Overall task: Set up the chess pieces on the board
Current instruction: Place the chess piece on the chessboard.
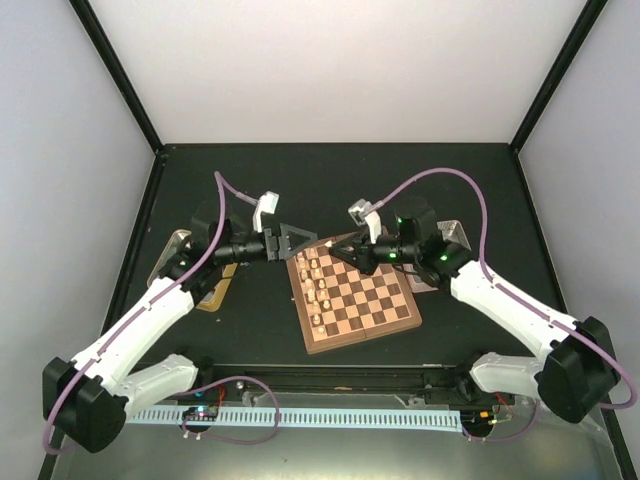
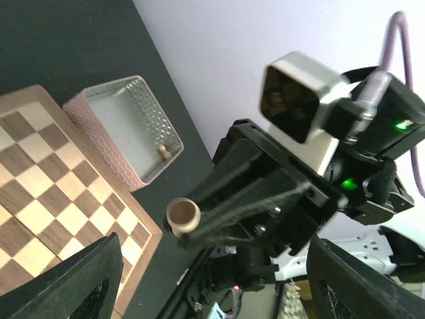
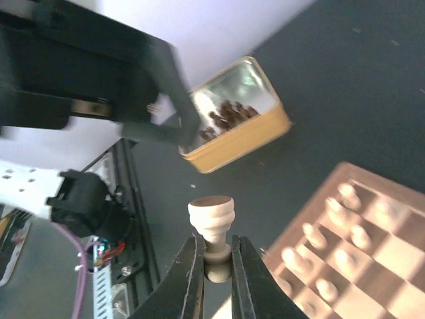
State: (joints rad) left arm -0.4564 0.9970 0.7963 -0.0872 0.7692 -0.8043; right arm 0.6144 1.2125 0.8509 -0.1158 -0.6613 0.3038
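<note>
The board lies in the middle of the table, with pale tan chess pieces in its two left columns. My right gripper is shut on a pale piece, held by its upper stem with the round base pointing outward, above the board's far left corner. My left gripper is open and empty, facing the right gripper a short way off. In the left wrist view its fingers stand wide apart, and the held piece's base shows between them. The board also shows in this view and in the right wrist view.
A gold tin holds dark brown pieces; it sits left of the board under the left arm. A pink tray right of the board holds one pale piece. Pale walls frame the table.
</note>
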